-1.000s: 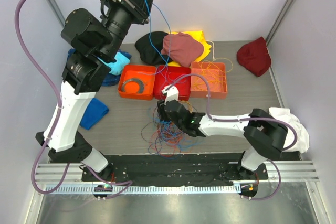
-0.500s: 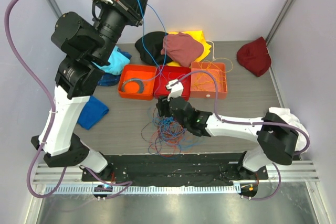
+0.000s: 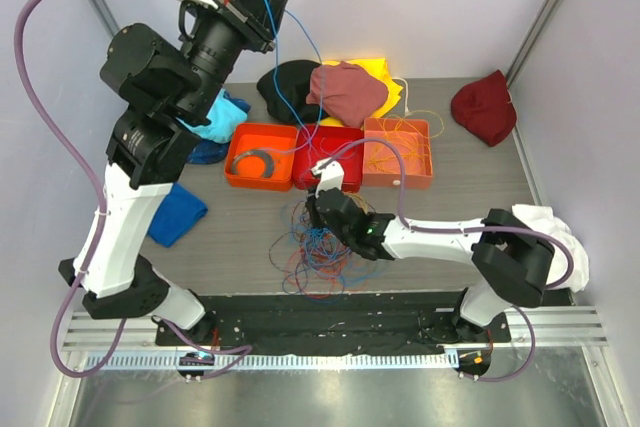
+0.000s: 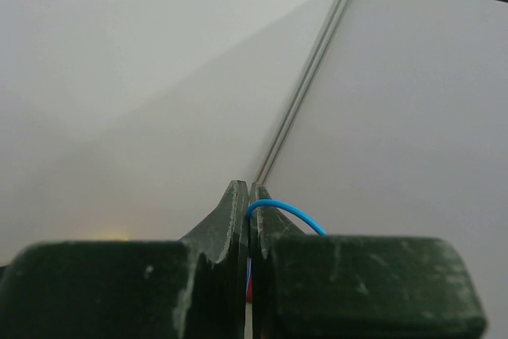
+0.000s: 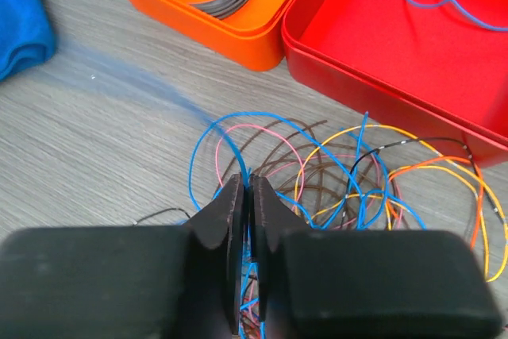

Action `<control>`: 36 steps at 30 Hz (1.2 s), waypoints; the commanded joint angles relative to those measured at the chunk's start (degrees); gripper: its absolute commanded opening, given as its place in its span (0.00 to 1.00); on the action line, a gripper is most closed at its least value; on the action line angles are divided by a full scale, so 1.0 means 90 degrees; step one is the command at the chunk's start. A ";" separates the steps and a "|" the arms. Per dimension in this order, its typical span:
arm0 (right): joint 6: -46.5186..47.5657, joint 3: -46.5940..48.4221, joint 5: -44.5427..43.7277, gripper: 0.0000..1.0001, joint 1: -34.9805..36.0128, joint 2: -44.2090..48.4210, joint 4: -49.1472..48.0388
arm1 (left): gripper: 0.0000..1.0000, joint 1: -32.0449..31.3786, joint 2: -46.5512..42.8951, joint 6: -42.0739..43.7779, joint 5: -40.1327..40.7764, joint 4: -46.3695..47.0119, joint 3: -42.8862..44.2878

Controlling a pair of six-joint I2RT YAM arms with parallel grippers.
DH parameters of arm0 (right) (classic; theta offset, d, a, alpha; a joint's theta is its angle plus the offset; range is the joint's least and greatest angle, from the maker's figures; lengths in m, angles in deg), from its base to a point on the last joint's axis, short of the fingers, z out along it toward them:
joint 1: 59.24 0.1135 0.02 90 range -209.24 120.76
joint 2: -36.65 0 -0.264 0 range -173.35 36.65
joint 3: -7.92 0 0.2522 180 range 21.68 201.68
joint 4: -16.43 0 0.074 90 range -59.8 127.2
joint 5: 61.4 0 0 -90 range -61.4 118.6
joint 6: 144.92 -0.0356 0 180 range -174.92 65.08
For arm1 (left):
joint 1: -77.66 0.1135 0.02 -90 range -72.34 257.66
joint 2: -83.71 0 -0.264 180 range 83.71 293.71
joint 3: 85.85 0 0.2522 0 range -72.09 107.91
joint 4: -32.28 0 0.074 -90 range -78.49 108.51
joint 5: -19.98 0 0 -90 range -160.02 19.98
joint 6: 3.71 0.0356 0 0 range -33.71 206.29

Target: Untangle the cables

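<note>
While my left claw (image 4: 248, 190) pinched a blue cable (image 4: 290, 213) aloft, my right claw (image 5: 244, 186) stood nearly closed among the cables (image 3: 318, 249), its bulk hiding any grip.

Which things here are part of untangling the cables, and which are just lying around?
Job: cable tangle, blue cable in the left gripper, right gripper, three trays.
Lying about: dark red cloth, maroon cloth, black cloth, yellow cloth, blue cloths, white cloth.

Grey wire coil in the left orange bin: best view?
Top external: the grey coil's far part shows as an arch, lying in the left orange bin. Right wrist crops its top; left wrist misses it.
</note>
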 commanded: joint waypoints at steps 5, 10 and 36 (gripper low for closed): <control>0.0626 0.0659 -0.0793 0.01 -0.0048 0.1146 0.0355 | 0.00 0.0017 -0.0429 0.0201 0.0231 0.0261 -0.0816; 0.1291 0.2250 -0.0706 0.01 -0.0428 0.1323 0.1097 | 0.00 0.0017 -0.0361 0.0484 0.0613 0.0339 -0.1208; 0.0852 0.3951 0.0487 0.01 -0.2500 -0.1479 0.1392 | 0.00 0.1403 0.1308 -0.0628 -0.0108 0.2008 -0.3121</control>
